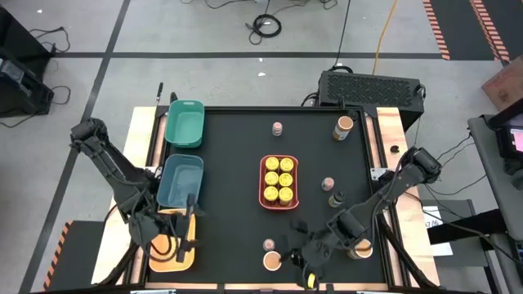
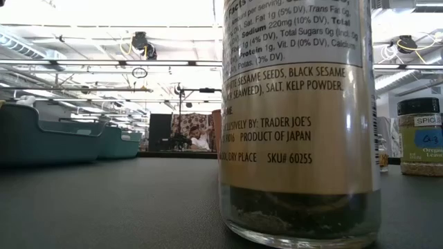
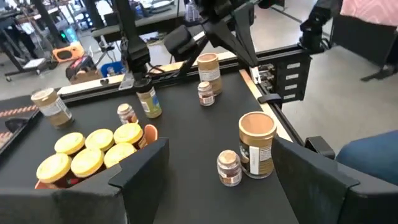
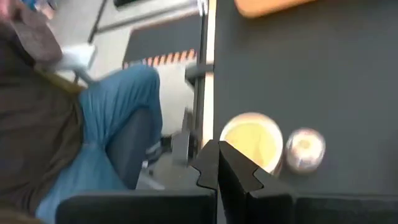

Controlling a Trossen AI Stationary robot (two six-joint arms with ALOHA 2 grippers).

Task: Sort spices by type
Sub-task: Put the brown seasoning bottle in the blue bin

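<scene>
The right tool [image 1: 304,255], fingers pressed together and empty, is poised just beside the tan-lidded jar [image 1: 272,260] (table's front edge); it should be opened before descending squarely.

Bright overhead ceiling lights [image 2: 83,34], blown-out glare; right wrist view motion-blurred; looming jar [image 2: 297,117] slightly soft.
</scene>
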